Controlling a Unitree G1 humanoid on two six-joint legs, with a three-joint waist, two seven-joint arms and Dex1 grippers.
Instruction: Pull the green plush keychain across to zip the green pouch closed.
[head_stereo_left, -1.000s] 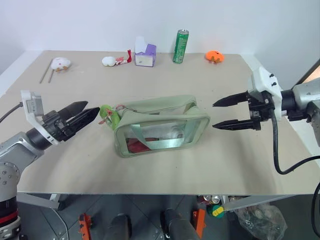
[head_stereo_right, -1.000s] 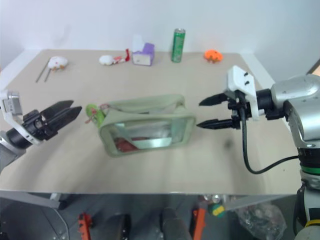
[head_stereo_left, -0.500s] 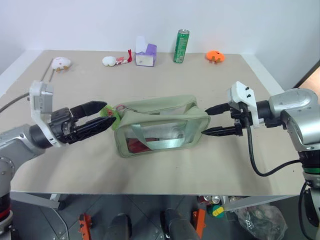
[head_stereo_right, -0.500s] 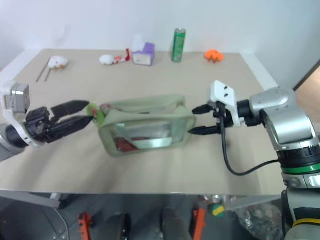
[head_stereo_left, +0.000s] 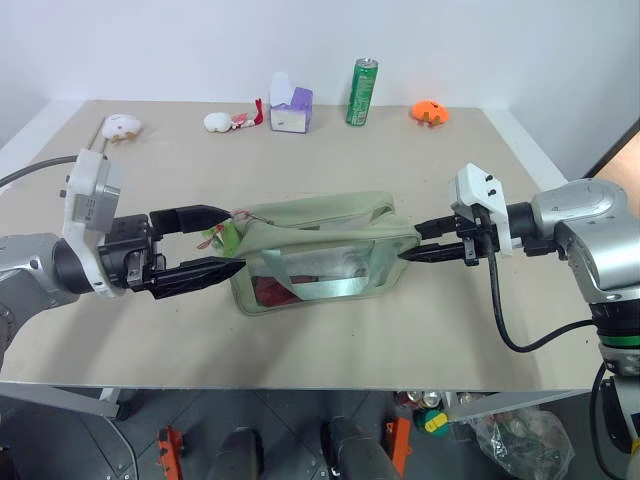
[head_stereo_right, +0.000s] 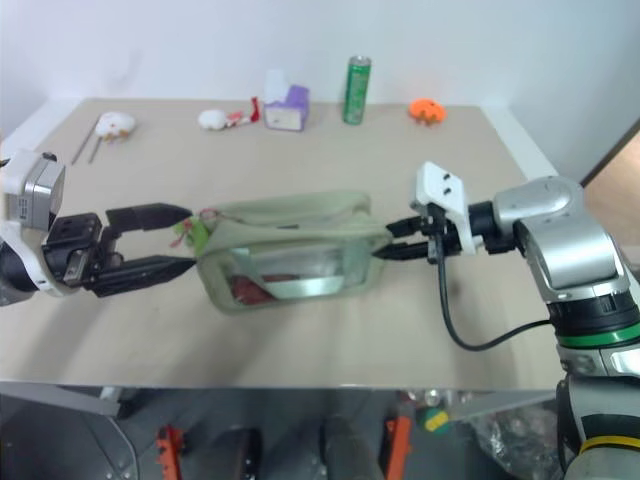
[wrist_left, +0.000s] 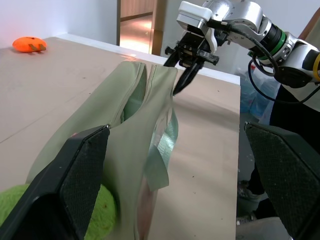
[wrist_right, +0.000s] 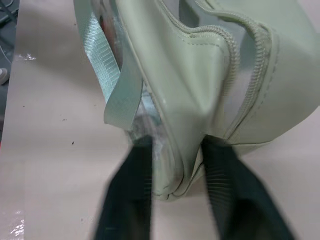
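Two grippers on green pouch (head_stereo_left: 320, 250): right gripper (head_stereo_left: 408, 252) pinches its end; left gripper (head_stereo_left: 225, 240) spread wide around green plush keychain (head_stereo_left: 222, 236).

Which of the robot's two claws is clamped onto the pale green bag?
The right gripper: its fingers pinch the end of the green pouch. The left gripper stands open around the green plush keychain.

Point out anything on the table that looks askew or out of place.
The green pouch lies with its top zipper gaping and its strap hanging loose down the clear side. The right gripper pinches its end corner, crumpling it. Nothing is spilled; the can stands upright.
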